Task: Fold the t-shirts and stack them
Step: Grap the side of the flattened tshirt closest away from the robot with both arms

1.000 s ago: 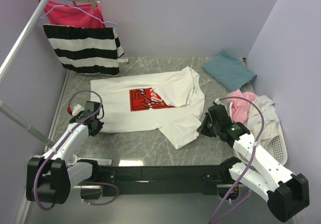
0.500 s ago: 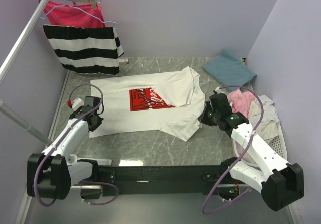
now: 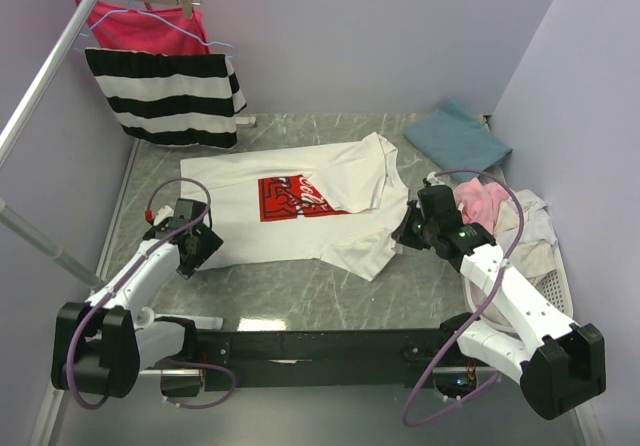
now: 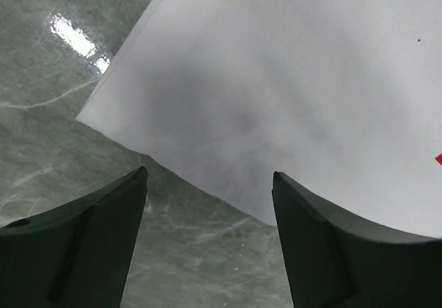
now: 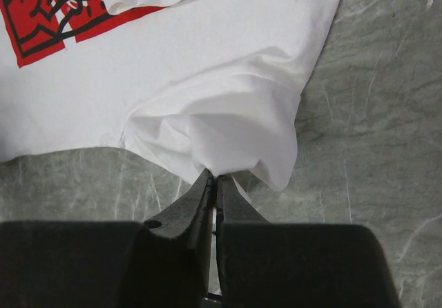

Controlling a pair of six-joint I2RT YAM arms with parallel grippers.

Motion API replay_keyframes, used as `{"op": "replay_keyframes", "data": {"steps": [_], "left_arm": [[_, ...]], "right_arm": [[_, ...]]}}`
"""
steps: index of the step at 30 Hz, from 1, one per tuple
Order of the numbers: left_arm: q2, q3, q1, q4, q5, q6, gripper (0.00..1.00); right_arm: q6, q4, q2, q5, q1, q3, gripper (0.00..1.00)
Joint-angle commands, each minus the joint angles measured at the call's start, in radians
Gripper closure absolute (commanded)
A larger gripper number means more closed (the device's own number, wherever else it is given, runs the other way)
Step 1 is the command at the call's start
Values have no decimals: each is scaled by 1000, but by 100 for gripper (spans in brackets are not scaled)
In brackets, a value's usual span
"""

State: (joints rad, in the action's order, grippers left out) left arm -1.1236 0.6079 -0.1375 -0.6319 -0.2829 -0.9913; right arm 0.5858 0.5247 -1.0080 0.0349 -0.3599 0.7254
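Walled in pale lilac (image 3: pixel 380 26) at the back and down both sides of the frame. Floored by a grey-green marbled tabletop (image 3: pixel 300 286), with a bright glare (image 3: pixel 250 323) low centre. Crossed at upper left by a slanting grey metal rail (image 3: pixel 50 66), with a striped garment (image 3: pixel 165 96) and a pink garment (image 3: pixel 140 21) on hangers against the back wall.

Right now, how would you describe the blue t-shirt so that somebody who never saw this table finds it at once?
Start at the grey-green marble table, and go to its far right corner. The teal-blue t-shirt lies there folded, just beyond the heap of pale white and pink clothes. It is the only plain blue piece in the scene.
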Motion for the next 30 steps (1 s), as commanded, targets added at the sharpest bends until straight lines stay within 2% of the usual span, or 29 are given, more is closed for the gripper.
{"op": "replay_keyframes", "data": {"steps": [1, 8, 11, 12, 14, 15, 17, 24, 30], "left_arm": [[-53, -26, -4, 26, 28, -40, 22], [-97, -45, -4, 63, 14, -46, 24], [-108, -48, -4, 72, 1, -41, 31], [-113, -48, -2, 77, -5, -41, 47], [-123, -48, 1, 83, -18, -37, 64], [-127, -48, 7, 87, -19, -30, 84], [-137, -46, 10, 89, -30, -29, 99], [-84, -11, 13, 51, -53, 2, 99], [-51, 101, 13, 5, -111, 74, 99]], "right_arm": [[-7, -26, 37, -4, 7, -11, 96], [-1, -28, 48, -3, 13, -26, 96], [-1, -28, 48, -3, 19, -29, 96], [-3, -29, 48, -1, 21, -29, 96], [-4, -28, 46, -1, 25, -29, 96], [-6, -28, 46, -1, 27, -27, 96], [-7, -29, 45, -1, 29, -26, 96], [-23, -20, 36, -12, 38, 5, 97], [-49, -57, -1, 8, 74, 51, 97]]}}
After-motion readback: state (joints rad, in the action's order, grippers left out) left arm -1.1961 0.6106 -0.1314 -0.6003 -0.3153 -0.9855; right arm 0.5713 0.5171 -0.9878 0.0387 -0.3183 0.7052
